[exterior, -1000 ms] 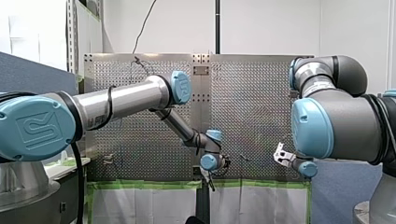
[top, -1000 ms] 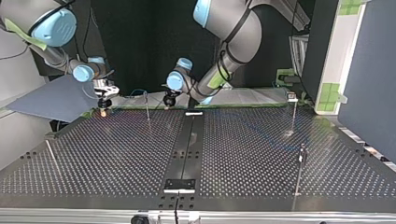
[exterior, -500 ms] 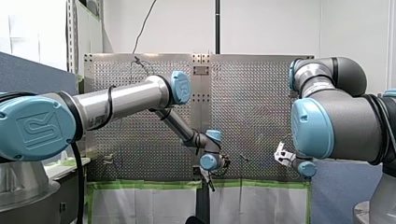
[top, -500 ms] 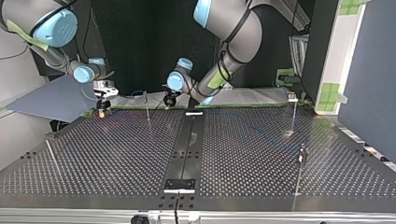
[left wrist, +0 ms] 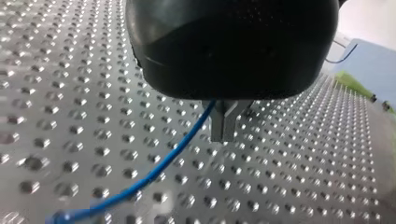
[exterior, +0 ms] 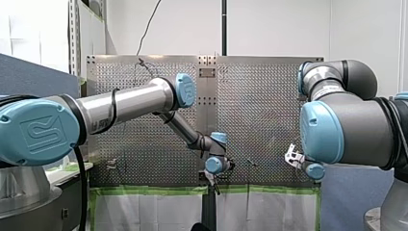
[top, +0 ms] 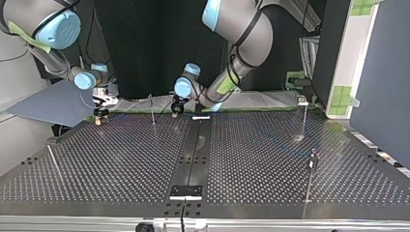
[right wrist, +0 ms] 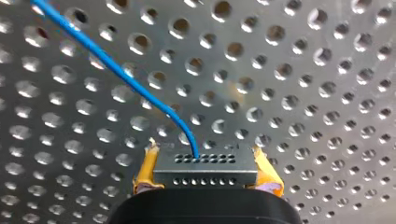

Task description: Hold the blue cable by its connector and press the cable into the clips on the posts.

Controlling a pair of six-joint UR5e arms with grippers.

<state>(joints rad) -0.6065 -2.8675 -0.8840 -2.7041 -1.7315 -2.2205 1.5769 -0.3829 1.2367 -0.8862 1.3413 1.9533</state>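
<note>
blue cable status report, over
Right gripper shut on connector, yellow pads. Left gripper shut, blue cable running up beside its fingers. No obstruction seen.

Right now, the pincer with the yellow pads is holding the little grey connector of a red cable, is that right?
Not quite: the cable is blue, not red. The right wrist view shows it running from the grey connector, which my right pincer holds between its yellow pads.
</note>
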